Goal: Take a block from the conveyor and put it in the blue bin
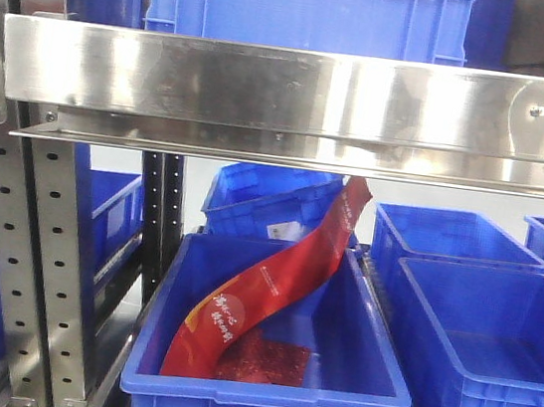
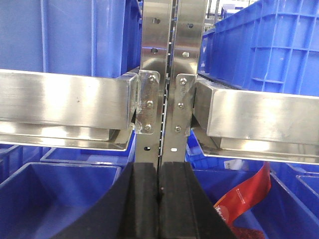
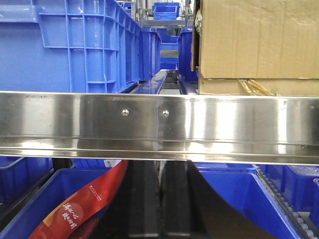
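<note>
Blue bin [image 1: 269, 379] on the lower shelf holds a long red packet [image 1: 271, 284] leaning from floor to back rim under a steel rail [image 1: 295, 101]. Left gripper [image 2: 159, 204] and right gripper [image 3: 160, 199] both show black fingers pressed together, holding nothing. Conveyor rollers are in view.

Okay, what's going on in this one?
Nothing is being held. A red snack pouch leans in a blue bin under a steel shelf rail, its top reaching up to the rail. The left hand and right hand are both shut and empty, facing the rack. Conveyor rollers and a dark red block-like pack are visible.
</note>
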Motion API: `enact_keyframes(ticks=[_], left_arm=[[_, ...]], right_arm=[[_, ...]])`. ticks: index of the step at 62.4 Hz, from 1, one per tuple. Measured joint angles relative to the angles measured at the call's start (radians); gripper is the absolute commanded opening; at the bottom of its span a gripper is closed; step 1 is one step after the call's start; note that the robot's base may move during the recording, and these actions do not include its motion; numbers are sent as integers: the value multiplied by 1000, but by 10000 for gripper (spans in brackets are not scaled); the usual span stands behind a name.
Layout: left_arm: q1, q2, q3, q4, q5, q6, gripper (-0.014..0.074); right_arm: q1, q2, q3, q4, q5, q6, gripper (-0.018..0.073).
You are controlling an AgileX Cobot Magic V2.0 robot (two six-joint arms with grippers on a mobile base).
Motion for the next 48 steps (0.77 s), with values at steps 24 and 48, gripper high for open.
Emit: enact_keyframes(ticks=[24, 48], left_arm=[[-21, 0, 0, -21, -10, -1, -111], [-21, 0, 0, -21, -12, -2, -111]], right_arm=[[0, 0, 0, 0, 0, 0, -162], [0, 0, 0, 0, -2, 0, -162]])
